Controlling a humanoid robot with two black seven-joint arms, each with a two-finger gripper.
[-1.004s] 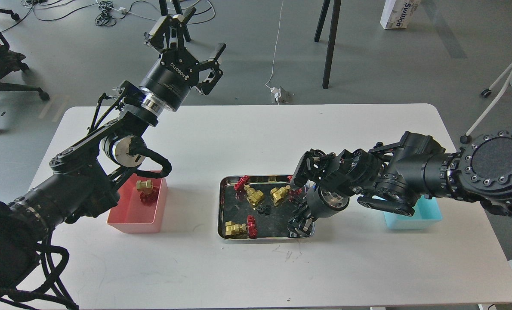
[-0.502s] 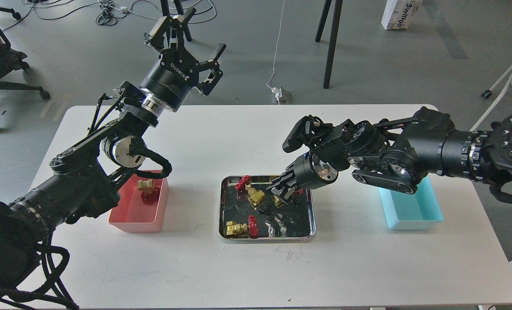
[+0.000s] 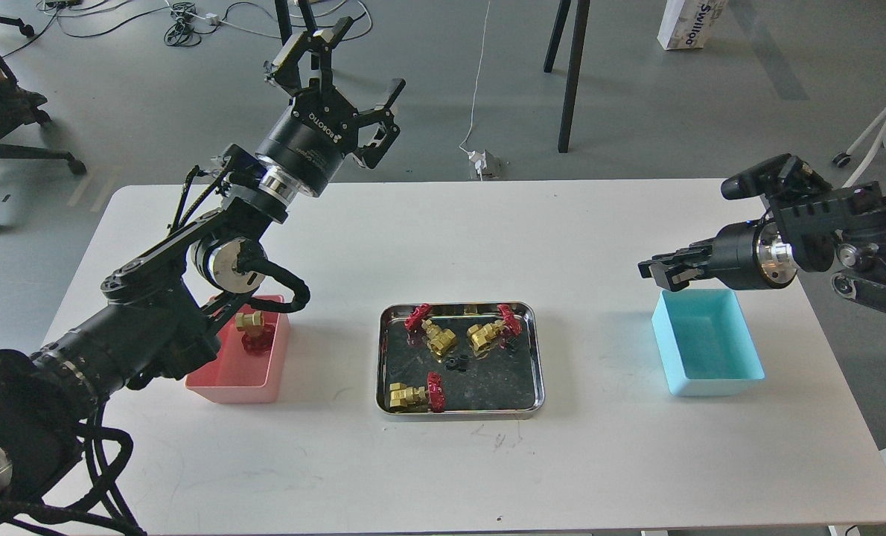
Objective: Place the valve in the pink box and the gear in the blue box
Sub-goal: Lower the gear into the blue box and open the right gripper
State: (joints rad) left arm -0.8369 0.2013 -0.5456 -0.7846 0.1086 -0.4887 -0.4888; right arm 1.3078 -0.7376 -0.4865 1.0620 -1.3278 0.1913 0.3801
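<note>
Presently one valve (image 3: 250, 322) is held in the pink box (image 3: 238, 372); three valves and gears (image 3: 455, 363) lie in the steel tray (image 3: 460, 408). Left gripper (image 3: 346, 56) jaws are spread; right gripper (image 3: 655, 269) jaws, above the blue box (image 3: 711, 376) rim, are nearly closed.

Four valves in all: one (image 3: 250, 322) in the pink box (image 3: 231, 383) at 9 o'clock, three (image 3: 440, 339) (image 3: 482, 336) (image 3: 409, 396) in the steel tray (image 3: 458, 409). Two black gears show mid-tray. One blue box (image 3: 711, 372) at 3 o'clock. Two boxes, one tray.

Grey floor (image 3: 674, 112); cables (image 3: 182, 18); white table (image 3: 428, 231)
</note>
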